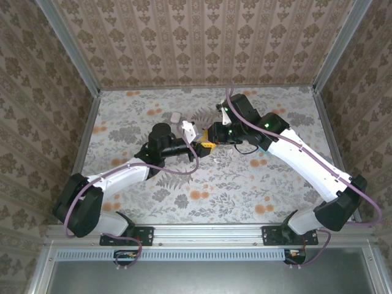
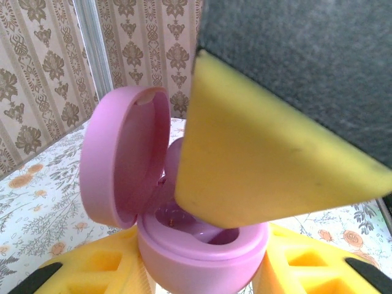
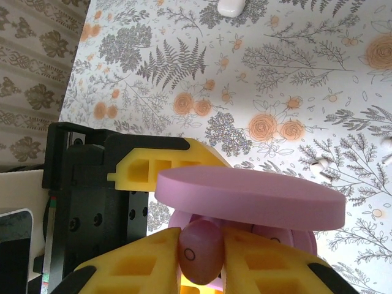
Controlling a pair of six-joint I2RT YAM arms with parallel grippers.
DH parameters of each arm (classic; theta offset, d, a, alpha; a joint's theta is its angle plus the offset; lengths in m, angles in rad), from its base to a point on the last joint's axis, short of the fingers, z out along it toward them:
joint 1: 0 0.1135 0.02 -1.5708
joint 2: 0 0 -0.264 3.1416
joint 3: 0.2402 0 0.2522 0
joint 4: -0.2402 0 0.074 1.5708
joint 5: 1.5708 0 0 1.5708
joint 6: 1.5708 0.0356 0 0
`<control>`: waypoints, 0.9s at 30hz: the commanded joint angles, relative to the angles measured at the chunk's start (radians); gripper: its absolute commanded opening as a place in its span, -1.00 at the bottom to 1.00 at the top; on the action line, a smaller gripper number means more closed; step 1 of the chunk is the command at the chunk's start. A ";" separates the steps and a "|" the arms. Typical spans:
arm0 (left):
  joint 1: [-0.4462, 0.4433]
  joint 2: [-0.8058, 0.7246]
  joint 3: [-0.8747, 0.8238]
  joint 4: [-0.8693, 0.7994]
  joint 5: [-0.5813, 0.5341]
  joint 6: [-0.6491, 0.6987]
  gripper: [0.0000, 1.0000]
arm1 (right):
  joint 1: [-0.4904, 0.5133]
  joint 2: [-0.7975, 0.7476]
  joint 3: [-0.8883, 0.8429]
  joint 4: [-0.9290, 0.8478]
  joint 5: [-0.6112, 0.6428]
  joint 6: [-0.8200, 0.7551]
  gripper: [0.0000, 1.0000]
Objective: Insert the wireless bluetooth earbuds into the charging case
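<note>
right wrist, pink oval earbud (image 3: 200,257) pinched in right jaws, left jaws clamped on open pink case (image 2: 202,257)

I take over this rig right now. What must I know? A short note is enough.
Left tool: shut on the open pink charging case.
Right tool: shut on a pink earbud, at the case's mouth, below the lid.
Done: case open, bud picked up.
Left: seat this bud and release it. Two white earbuds lie loose on the table.
</note>
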 commanded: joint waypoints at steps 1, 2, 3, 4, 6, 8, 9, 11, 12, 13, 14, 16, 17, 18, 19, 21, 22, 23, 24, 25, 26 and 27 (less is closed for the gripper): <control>-0.006 -0.031 0.024 0.047 0.010 0.013 -0.20 | 0.008 0.019 0.031 -0.047 -0.006 -0.018 -0.52; -0.006 -0.032 0.024 0.047 0.010 0.012 -0.20 | 0.009 0.023 0.034 -0.045 -0.012 -0.018 -0.52; -0.006 -0.032 0.025 0.048 0.010 0.011 -0.20 | 0.012 0.025 0.035 -0.042 -0.013 -0.017 -0.52; -0.006 -0.032 0.025 0.049 0.010 0.012 -0.20 | 0.014 0.025 0.036 -0.038 -0.015 -0.019 -0.52; -0.006 -0.033 0.024 0.051 0.009 0.009 -0.20 | 0.015 0.030 0.041 -0.041 -0.020 -0.020 -0.52; -0.006 -0.033 0.023 0.050 0.007 0.010 -0.20 | 0.017 0.033 0.047 -0.044 -0.022 -0.022 -0.52; -0.006 -0.034 0.022 0.051 0.006 0.010 -0.20 | 0.019 0.035 0.047 -0.046 -0.024 -0.021 -0.52; -0.006 -0.033 0.023 0.050 0.004 0.011 -0.20 | 0.025 0.036 0.052 -0.048 -0.030 -0.023 -0.52; -0.006 -0.034 0.023 0.050 0.001 0.010 -0.20 | 0.027 0.037 0.053 -0.047 -0.032 -0.024 -0.52; -0.006 -0.033 0.022 0.050 -0.002 0.010 -0.20 | 0.029 0.036 0.055 -0.048 -0.032 -0.022 -0.52; -0.006 -0.033 0.021 0.050 -0.005 0.009 -0.20 | 0.031 0.037 0.055 -0.050 -0.032 -0.022 -0.52; -0.005 -0.034 0.022 0.052 -0.006 0.009 -0.20 | 0.031 0.040 0.060 -0.067 -0.021 -0.019 -0.52; -0.005 -0.035 0.021 0.052 -0.007 0.009 -0.20 | 0.031 0.041 0.064 -0.075 -0.017 -0.019 -0.52; -0.004 -0.037 0.023 0.052 -0.008 0.009 -0.20 | 0.031 0.039 0.063 -0.079 -0.012 -0.016 -0.52; -0.005 -0.038 0.022 0.052 -0.008 0.008 -0.20 | 0.031 0.038 0.062 -0.087 0.004 -0.014 -0.51; -0.005 -0.039 0.023 0.054 -0.008 0.009 -0.20 | 0.031 0.039 0.064 -0.100 0.023 -0.015 -0.51; -0.004 -0.039 0.022 0.055 -0.007 0.007 -0.20 | 0.031 0.038 0.066 -0.107 0.033 -0.016 -0.51; -0.004 -0.039 0.023 0.057 -0.005 0.005 -0.20 | 0.031 0.041 0.068 -0.114 0.046 -0.015 -0.51; -0.005 -0.039 0.023 0.057 -0.004 0.005 -0.20 | 0.031 0.044 0.072 -0.119 0.059 -0.014 -0.51; -0.004 -0.040 0.024 0.057 -0.002 0.006 -0.20 | 0.031 0.043 0.075 -0.120 0.058 -0.014 -0.51; -0.005 -0.040 0.024 0.057 -0.002 0.005 -0.20 | 0.031 0.044 0.075 -0.120 0.054 -0.017 -0.51; -0.004 -0.041 0.023 0.057 -0.002 0.006 -0.20 | 0.031 0.048 0.077 -0.120 0.048 -0.017 -0.50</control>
